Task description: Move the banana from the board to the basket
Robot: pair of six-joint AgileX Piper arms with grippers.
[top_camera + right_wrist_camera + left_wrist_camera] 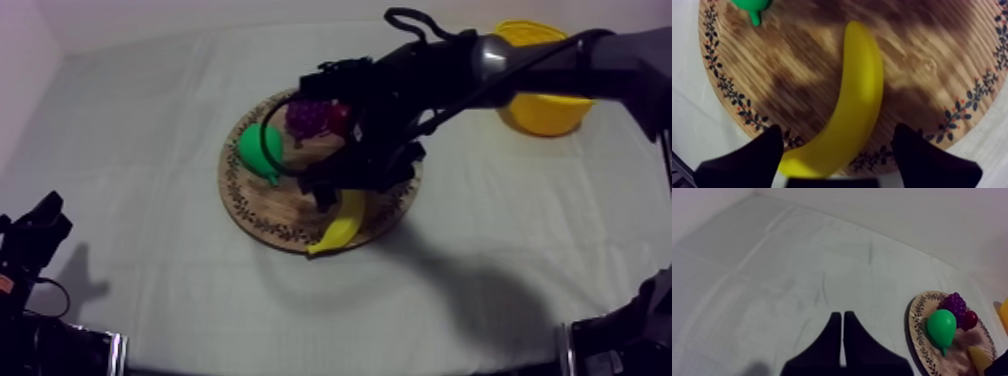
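Note:
The yellow banana (340,226) lies on the front part of the round wooden board (265,205), its tip reaching over the patterned rim. My right gripper (340,190) hangs low above the banana's upper end. In the right wrist view the banana (854,95) runs between the two spread black fingers (757,155), which are open and do not touch it. The yellow basket (545,100) stands at the far right, partly behind my right arm. My left gripper (35,235) rests at the table's left edge, its fingers (842,338) together and shut on nothing.
A green pear (262,150), a bunch of purple grapes (310,115) and a small red fruit (340,118) share the board's rear half. The left wrist view takes in the board (919,333) with the pear (942,328) and grapes (954,303). Bare cloth surrounds the board.

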